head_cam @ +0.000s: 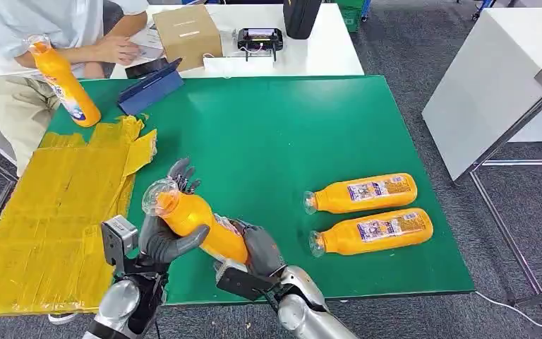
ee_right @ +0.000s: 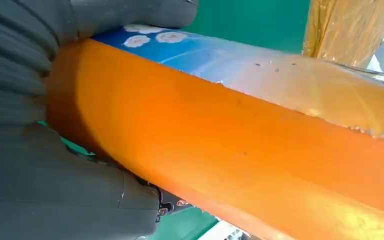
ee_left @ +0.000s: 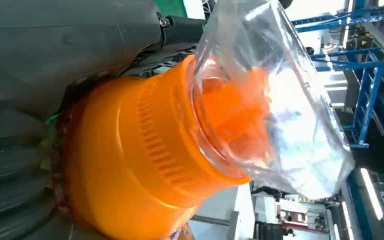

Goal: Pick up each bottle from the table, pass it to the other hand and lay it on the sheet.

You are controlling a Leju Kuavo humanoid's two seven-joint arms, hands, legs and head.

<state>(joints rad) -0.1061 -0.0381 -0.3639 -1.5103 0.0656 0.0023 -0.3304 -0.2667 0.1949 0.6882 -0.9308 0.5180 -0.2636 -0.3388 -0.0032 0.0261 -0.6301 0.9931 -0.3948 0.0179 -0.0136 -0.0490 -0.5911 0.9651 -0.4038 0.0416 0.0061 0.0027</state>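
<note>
mid-handover: left hand [head_cam: 161, 239] and right hand [head_cam: 260, 249] both seemingly grip one bottle [head_cam: 196, 223], two bottles [head_cam: 368, 212] wait, yellow sheet [head_cam: 49, 212] bare.

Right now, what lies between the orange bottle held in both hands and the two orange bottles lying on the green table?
Only bare green table, seen in the head view, separates the held orange bottle from the two lying bottles.

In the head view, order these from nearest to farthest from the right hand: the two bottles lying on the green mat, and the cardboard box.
From the right hand:
1. Nearer lying bottle, to its right.
2. Farther lying bottle, just behind the first.
3. Cardboard box, on the white table at the back.
</note>
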